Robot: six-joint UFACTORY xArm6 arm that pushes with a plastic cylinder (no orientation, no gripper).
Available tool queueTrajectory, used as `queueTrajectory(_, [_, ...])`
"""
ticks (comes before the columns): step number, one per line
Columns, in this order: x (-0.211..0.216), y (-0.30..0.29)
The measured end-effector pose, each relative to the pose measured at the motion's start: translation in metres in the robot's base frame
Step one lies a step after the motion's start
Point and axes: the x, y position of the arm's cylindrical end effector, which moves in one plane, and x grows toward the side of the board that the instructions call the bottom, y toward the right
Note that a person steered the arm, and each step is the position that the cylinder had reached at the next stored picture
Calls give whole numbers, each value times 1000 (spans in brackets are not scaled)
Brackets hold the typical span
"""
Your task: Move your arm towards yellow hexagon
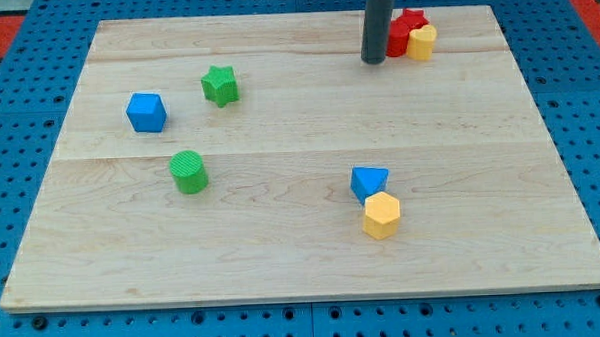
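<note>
A pale wooden desk (303, 248) lies on a blue pegboard, with no fingers on the arm at all, only my tip (374, 60) resting near the view's top beside a red block (405, 27) and a small yellow block (423, 42). The yellow hexagon (382, 215) sits low at the view's right, touching a blue triangle (368, 180) just above it. The approach looks barely begun: I judge the next move is a long slide toward the view's bottom, skirting the triangle.
</note>
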Motion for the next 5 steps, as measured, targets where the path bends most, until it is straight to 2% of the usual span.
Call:
queueTrajectory(4, [233, 53])
queueTrajectory(5, [253, 13])
